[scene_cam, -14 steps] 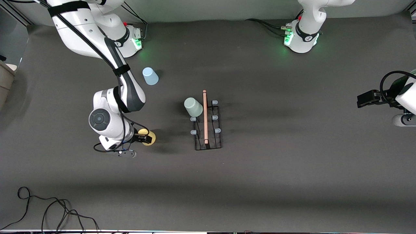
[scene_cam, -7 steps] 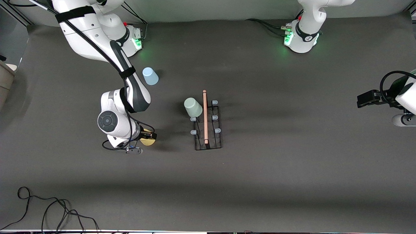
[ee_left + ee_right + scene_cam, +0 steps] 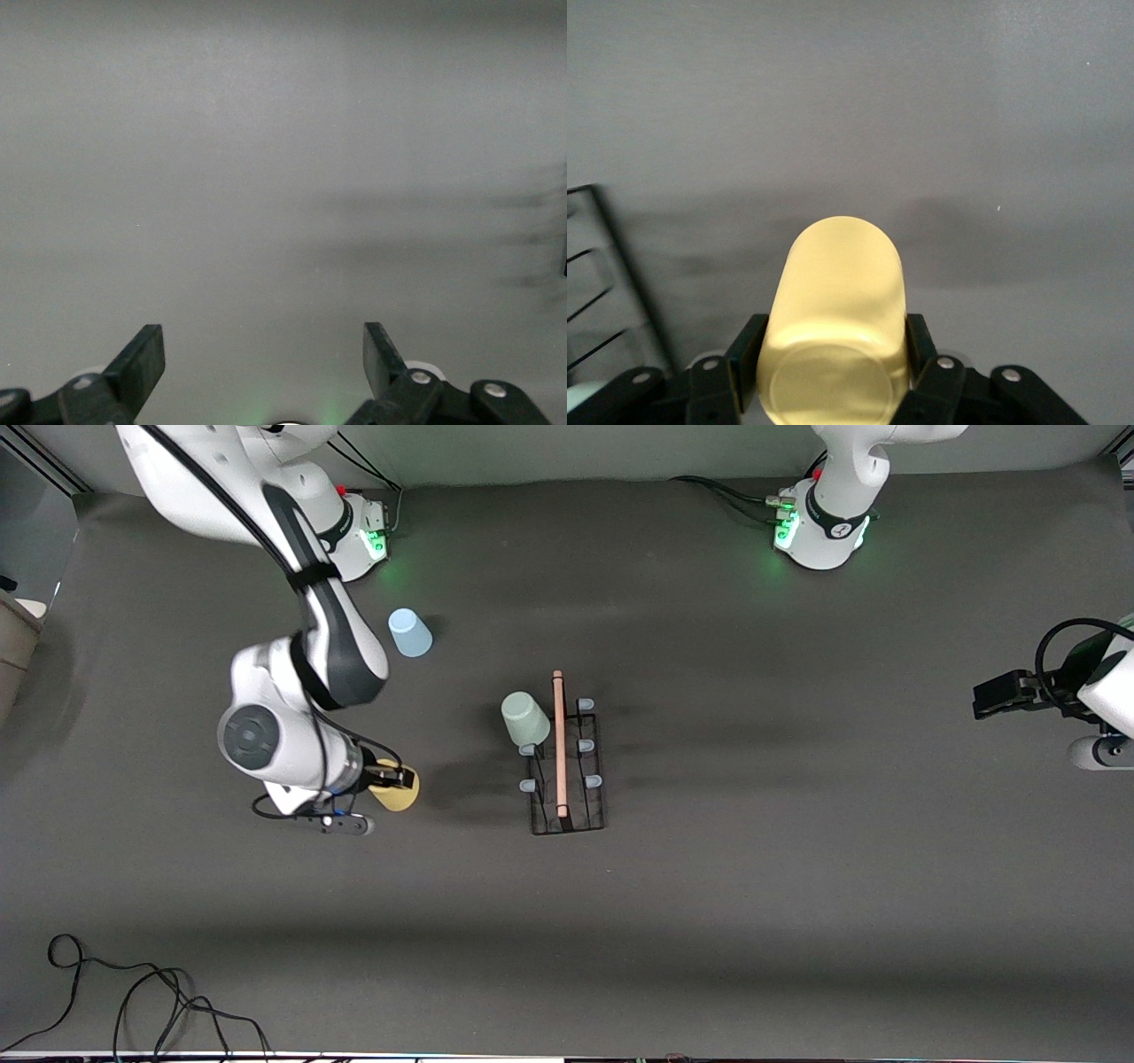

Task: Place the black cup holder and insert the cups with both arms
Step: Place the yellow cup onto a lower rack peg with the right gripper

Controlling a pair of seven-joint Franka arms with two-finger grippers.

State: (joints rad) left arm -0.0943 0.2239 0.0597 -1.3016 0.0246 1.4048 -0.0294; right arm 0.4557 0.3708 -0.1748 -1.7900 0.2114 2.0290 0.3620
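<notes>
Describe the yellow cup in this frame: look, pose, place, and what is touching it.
The yellow cup is a small, plain, tapered tumbler that looks like matte plastic. It is clamped on two sides by the black fingers of the right gripper. It appears tilted rather than upright. It sits toward the right arm's end of the table, apart from the black cup holder.

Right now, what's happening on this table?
The right gripper has its jaws shut on the yellow cup, tilted, toward the right arm's end of the table. The black cup holder stands mid-table with the pale green cup on a peg. The light blue cup sits untouched. The left gripper waits, jaws open.
</notes>
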